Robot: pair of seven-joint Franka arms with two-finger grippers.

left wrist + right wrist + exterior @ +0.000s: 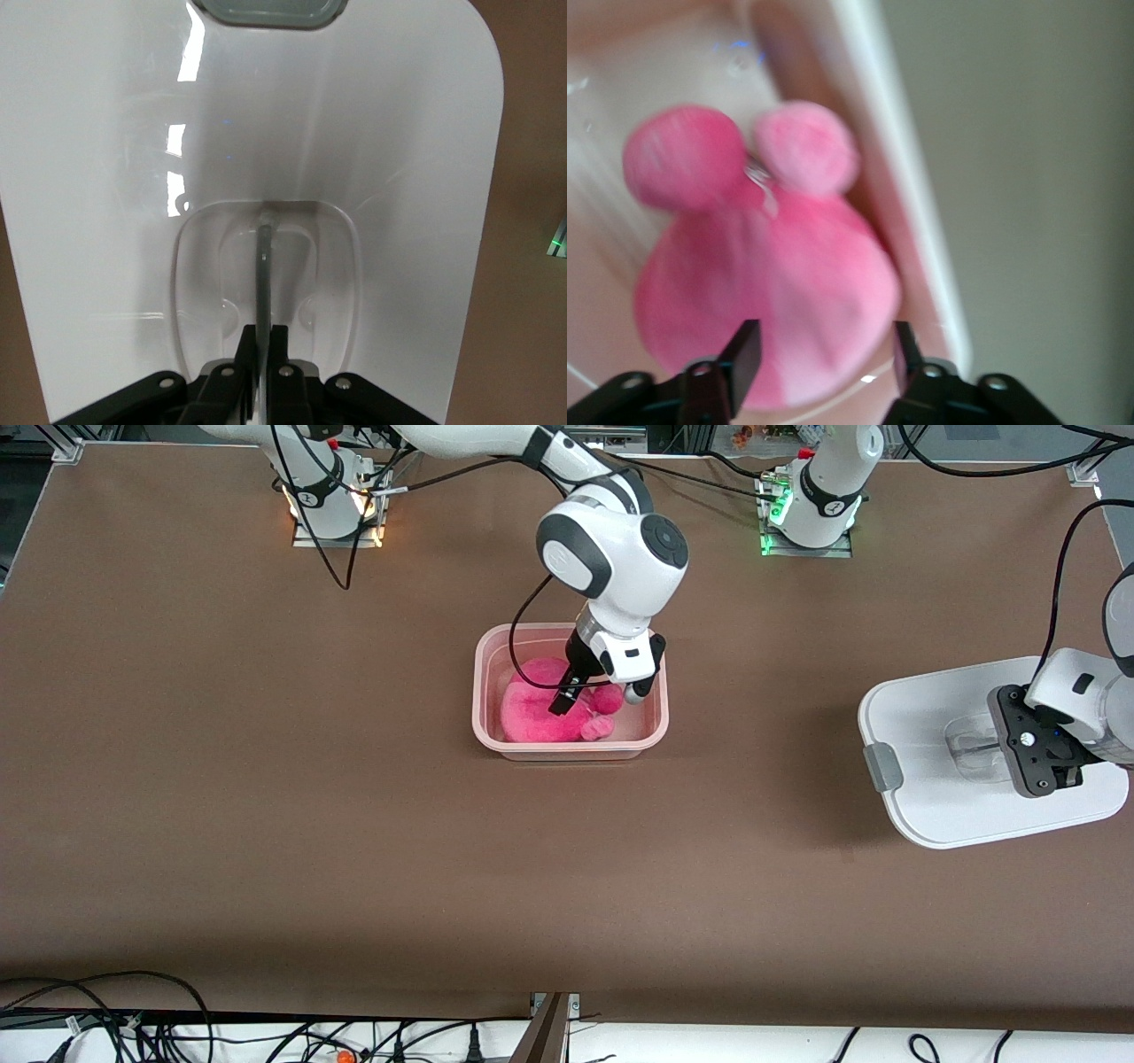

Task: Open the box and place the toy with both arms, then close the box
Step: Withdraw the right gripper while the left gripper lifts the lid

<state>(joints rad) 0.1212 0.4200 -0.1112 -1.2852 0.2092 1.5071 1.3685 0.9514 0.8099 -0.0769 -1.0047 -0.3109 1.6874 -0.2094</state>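
Right gripper (595, 693) jaws parted over the toy (547, 710), which lies in the box (657, 731). Left gripper (262, 350) pinched on the lid (930, 802) handle, toward the box's left-arm end. Lid off, toy in; closing remains.

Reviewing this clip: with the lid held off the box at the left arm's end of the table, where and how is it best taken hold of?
Probably by the clear recessed handle at the centre of the lid, coming straight down from above. The lid is flat and broad, so its edges offer little, while the upright rib fits between two fingers. The left end effector is already there.
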